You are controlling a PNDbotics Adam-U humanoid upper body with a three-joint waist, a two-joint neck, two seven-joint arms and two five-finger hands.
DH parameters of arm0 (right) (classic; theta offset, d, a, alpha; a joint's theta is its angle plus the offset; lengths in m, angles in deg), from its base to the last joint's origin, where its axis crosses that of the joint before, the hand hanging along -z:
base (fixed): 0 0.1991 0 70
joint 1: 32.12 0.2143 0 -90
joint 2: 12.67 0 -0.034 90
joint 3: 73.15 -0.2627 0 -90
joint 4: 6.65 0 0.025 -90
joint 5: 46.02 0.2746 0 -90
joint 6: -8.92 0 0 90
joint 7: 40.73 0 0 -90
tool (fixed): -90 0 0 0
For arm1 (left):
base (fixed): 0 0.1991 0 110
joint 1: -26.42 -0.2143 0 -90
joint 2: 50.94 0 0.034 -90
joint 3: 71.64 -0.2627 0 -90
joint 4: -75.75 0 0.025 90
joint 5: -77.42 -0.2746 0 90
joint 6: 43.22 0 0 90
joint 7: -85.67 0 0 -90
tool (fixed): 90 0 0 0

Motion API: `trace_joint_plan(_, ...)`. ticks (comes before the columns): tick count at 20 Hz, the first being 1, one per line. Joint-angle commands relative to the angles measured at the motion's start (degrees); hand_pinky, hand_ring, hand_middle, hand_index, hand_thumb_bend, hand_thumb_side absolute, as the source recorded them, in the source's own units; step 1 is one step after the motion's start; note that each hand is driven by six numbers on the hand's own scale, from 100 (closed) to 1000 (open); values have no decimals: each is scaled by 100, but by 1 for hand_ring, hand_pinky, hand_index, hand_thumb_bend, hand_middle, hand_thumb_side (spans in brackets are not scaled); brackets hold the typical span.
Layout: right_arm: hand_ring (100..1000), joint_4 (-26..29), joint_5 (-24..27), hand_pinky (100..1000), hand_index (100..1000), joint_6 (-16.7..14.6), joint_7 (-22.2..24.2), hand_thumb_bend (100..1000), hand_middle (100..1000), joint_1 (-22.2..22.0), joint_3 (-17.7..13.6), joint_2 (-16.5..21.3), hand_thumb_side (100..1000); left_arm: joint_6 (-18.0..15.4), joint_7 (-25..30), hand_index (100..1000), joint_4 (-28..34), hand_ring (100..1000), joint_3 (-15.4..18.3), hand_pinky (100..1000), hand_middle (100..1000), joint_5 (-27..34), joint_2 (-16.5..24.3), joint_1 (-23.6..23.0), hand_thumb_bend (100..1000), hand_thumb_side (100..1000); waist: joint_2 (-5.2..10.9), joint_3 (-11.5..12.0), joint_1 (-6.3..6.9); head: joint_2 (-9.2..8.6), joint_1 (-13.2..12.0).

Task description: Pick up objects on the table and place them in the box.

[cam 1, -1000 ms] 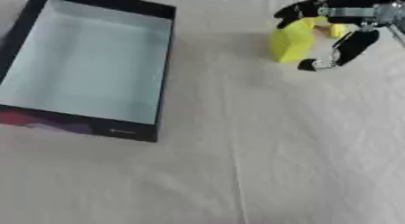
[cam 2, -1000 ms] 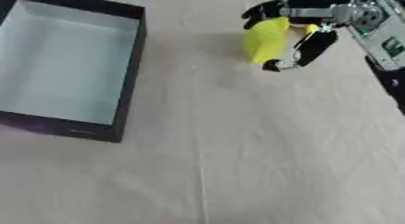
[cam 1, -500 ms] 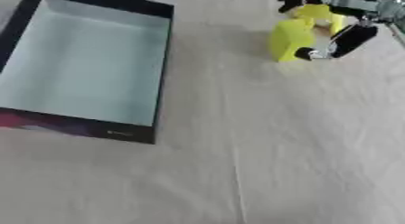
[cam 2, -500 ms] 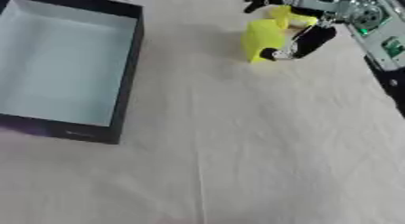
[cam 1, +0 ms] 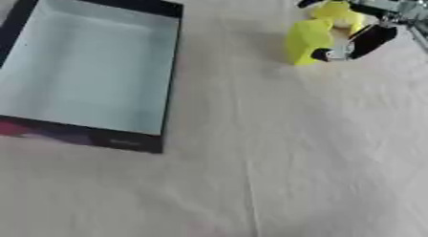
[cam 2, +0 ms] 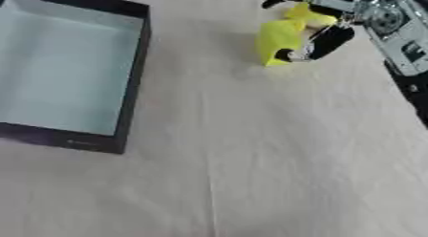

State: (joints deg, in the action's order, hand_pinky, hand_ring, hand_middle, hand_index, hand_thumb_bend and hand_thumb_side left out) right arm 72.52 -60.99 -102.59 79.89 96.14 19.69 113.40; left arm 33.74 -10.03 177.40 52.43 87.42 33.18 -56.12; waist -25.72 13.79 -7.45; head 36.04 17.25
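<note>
A yellow object [cam 1: 314, 36] stands at the far right of the cloth-covered table. My right hand [cam 2: 322, 41] comes in from the upper right and is open at it, thumb at its near right side, black fingers beyond it. The box [cam 1: 88, 71], black-walled with a pale blue-white inside, lies open at the left with nothing in it. My left hand shows in neither view.
The table wears a cream cloth [cam 1: 276, 174] with creases running down its middle. My right forearm, silver and black [cam 2: 400, 37], runs along the right edge. The box's near wall [cam 1: 80, 135] carries a coloured print.
The whole picture has stayed in place, so the head has not moved. My right hand and the yellow object are about where they were, the fingers still open.
</note>
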Motion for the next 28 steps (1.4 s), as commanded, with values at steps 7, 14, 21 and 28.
trace_joint_plan(7,1000,-304,-246,1000,924,-7,18,443,1000,65,-208,211,276,-36,22,717,32,551,32,656,708,-33,74,17,170,596,57,24,8,-134,65)
trace_joint_plan(14,1000,-523,-396,998,921,3,-109,452,1000,73,-290,201,271,-44,41,711,21,549,21,656,703,-36,49,26,165,599,-1,61,-14,-206,126)
trace_joint_plan(21,1000,-570,-377,996,913,-84,-84,417,1000,85,-257,148,266,-57,52,705,-3,547,11,657,701,-28,25,33,160,602,-52,81,-31,-229,138)
trace_joint_plan(28,1000,-511,-269,987,892,-100,29,393,999,91,-230,127,244,-70,61,703,-18,547,9,658,701,-31,23,38,155,605,-80,108,-54,-233,144)
